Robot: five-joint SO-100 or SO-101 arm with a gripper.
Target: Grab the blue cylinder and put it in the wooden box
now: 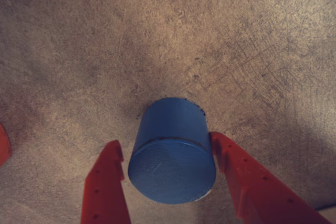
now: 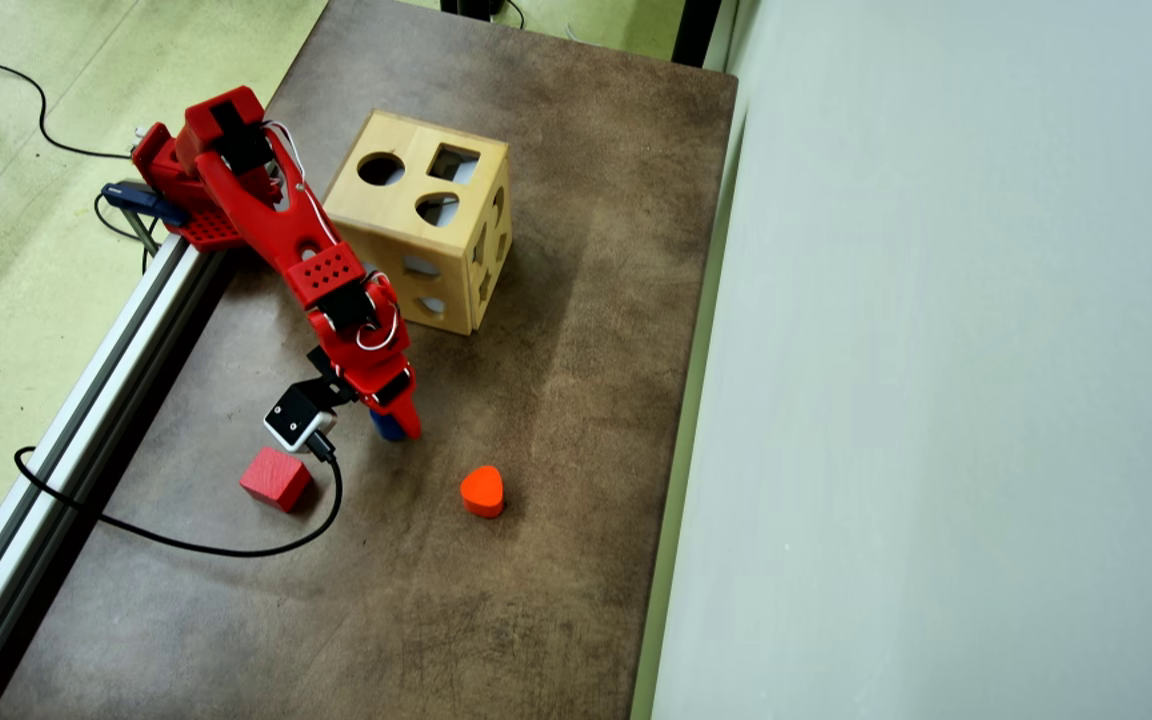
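Blue cylinder (image 1: 172,150) low in the wrist view's centre, upright on the brown surface (image 1: 157,35); likely light, rigid, smooth-painted, best pinched across its curved sides. Jaws spread around it, right one touching, left just beside. Arm reaching down, mid-left of the overhead view, below the wooden box (image 2: 423,222).

In the overhead view the blue cylinder (image 2: 388,428) is almost wholly covered by the red gripper (image 2: 399,428); only a small blue sliver shows beside the finger, and the gap between the fingers cannot be made out. In the wrist view both fingers (image 1: 107,182) are cut off by the bottom edge. Whether they press the cylinder's (image 1: 172,150) sides is unclear. At that view's left edge, an orange-red block (image 1: 3,143) is mostly cropped.
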